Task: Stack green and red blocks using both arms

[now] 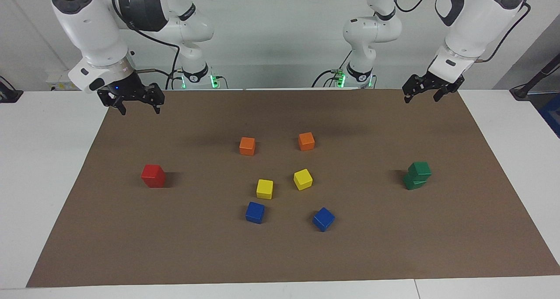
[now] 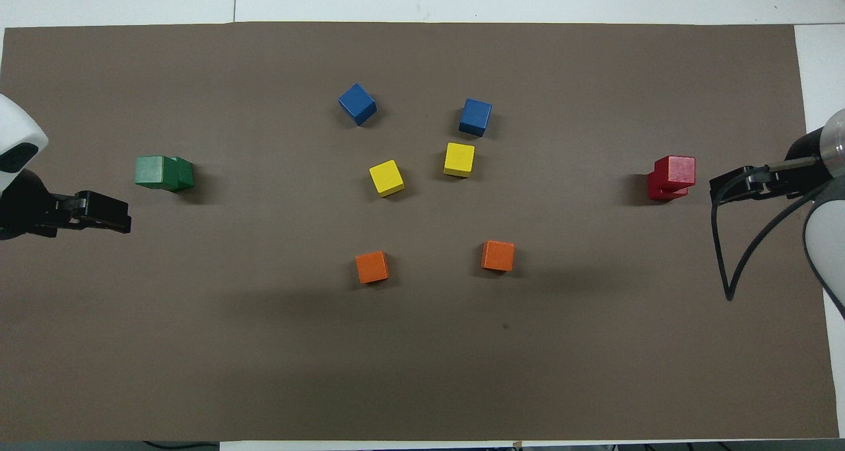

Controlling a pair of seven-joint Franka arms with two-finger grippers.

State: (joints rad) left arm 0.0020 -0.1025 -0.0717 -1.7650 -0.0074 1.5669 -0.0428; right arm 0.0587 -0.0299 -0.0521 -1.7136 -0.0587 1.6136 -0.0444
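brown worktop (image 1: 280, 255): green stack (image 1: 418, 175) of 2 near left-arm edge, top skewed, could topple if jarred; red stack (image 1: 153, 175) near right-arm edge. left hand (image 1: 422, 91), right hand (image 1: 133, 103) spread wide, empty.

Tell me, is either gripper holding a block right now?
No, nothing is held. The left gripper and right gripper are both open and up over the mat's edge.

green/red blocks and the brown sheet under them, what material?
Green blocks and red blocks: probably painted wood or hard plastic; crisp edges, solid colour, faint sheen on top faces. Brown sheet: looks like matte paper or thin card; flat, no glare, clean-cut edge on the white table.
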